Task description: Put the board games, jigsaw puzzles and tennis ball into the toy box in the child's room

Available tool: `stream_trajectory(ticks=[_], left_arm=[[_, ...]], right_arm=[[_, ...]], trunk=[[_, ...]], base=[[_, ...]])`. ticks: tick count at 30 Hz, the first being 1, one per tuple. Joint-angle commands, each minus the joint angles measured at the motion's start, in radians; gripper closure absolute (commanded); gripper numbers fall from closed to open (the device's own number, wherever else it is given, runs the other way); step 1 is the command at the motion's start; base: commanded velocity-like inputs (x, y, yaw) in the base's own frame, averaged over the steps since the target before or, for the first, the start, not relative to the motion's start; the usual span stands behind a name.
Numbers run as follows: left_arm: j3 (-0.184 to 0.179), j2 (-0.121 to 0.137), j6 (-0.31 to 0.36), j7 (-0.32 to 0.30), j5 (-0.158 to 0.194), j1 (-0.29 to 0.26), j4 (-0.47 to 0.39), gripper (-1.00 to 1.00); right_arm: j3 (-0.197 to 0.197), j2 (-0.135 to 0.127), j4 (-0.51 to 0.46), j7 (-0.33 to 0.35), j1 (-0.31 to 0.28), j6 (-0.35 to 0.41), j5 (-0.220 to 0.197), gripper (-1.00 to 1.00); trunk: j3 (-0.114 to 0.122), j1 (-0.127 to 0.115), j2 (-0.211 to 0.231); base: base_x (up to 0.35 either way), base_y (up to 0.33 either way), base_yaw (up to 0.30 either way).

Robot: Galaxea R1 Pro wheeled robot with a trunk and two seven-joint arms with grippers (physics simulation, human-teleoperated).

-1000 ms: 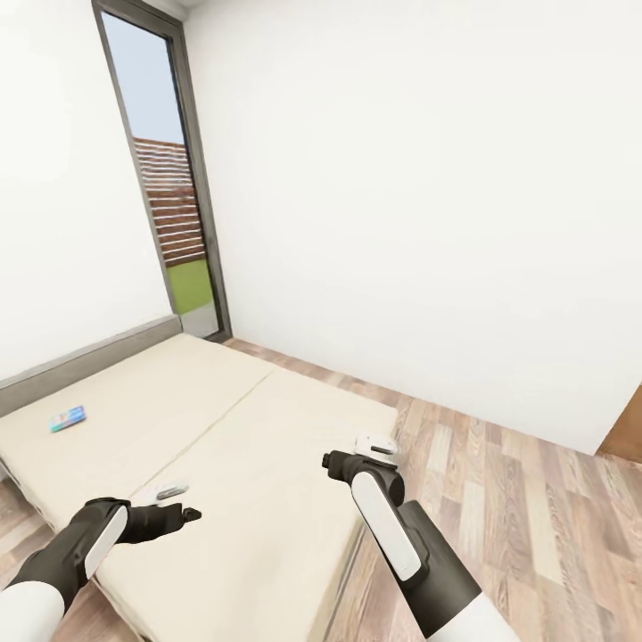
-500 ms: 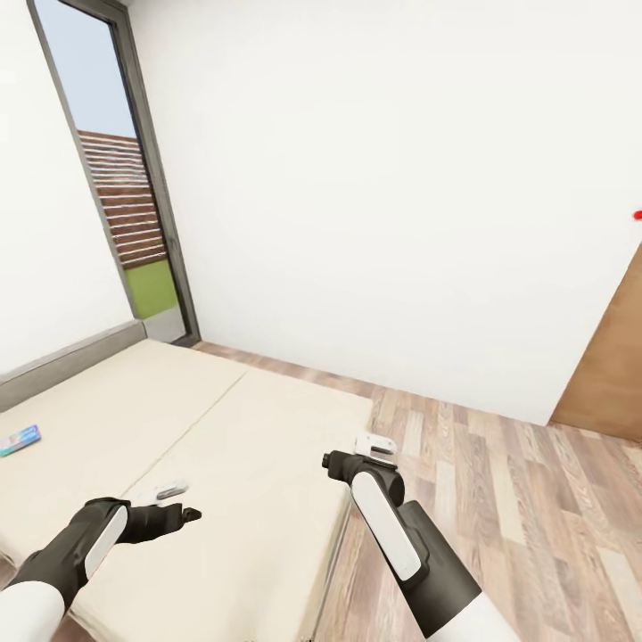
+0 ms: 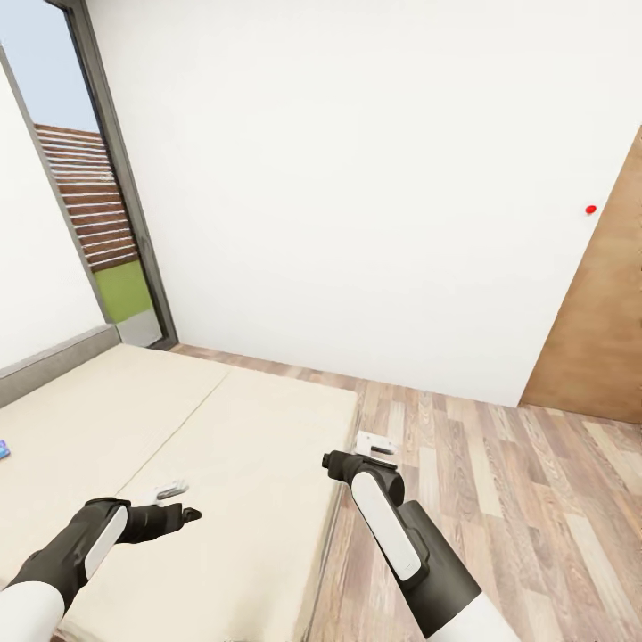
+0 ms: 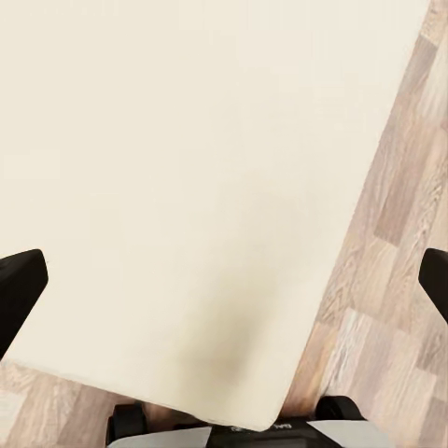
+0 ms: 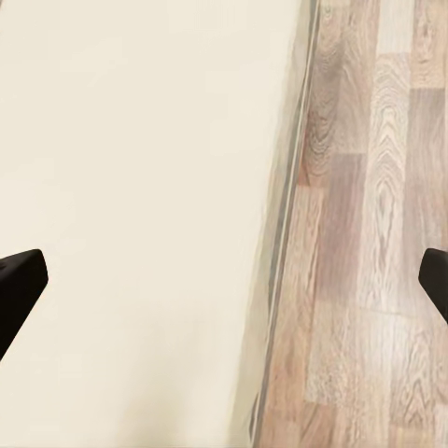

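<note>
The cream bed (image 3: 205,419) lies low at the left in the head view, with a lengthwise seam. A small blue board game (image 3: 3,450) peeks in at the picture's left edge, lying on the bed. My left gripper (image 3: 187,514) hovers over the mattress near its foot, and my right gripper (image 3: 332,464) hangs over the bed's side edge. In the left wrist view the left gripper (image 4: 224,289) is open above the bed (image 4: 187,187), nothing between its fingers (image 4: 19,289). In the right wrist view the right gripper (image 5: 224,280) is likewise open and empty, over the bed edge (image 5: 140,187).
Wood-plank floor (image 3: 499,499) spreads to the right of the bed. A brown door (image 3: 597,339) stands at the far right, with a small red dot (image 3: 590,209) on the white wall beside it. A tall glazed opening (image 3: 89,223) is at the back left.
The whole head view has swung right: the bed and blue board game slid toward the left edge and the brown door came in. Both arms keep their pose.
</note>
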Motion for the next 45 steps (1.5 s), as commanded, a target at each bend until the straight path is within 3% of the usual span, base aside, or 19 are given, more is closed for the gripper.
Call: stream_trajectory(ticks=[1,16,32,45], left_arm=[[-0.003,0.001,0.003,0.0,0.003,-0.001,-0.001,-1.0],[-0.003,0.001,0.003,0.0,0.003,-0.001,-0.001,-1.0],[-0.003,0.001,0.004,0.0,0.003,-0.001,-0.001,-1.0],[-0.003,0.001,0.003,0.0,0.003,-0.001,-0.001,-1.0]], right_arm=[[0.001,0.0,-0.001,-0.01,-0.001,0.002,-0.008,-1.0],[0.001,0.0,-0.001,-0.01,-0.001,0.002,-0.009,-1.0],[0.001,0.0,-0.002,-0.01,-0.001,0.002,-0.009,-1.0],[0.001,0.0,-0.001,-0.01,-0.001,0.001,-0.007,-1.0]], trunk=[[-0.003,0.001,-0.002],[-0.003,0.001,-0.002],[-0.003,0.001,-0.002],[-0.003,0.001,-0.002]], base=[[-0.034,0.056,-0.029],[-0.008,0.117,-0.047],[0.0,0.112,-0.22],[0.0,0.122,-0.026]])
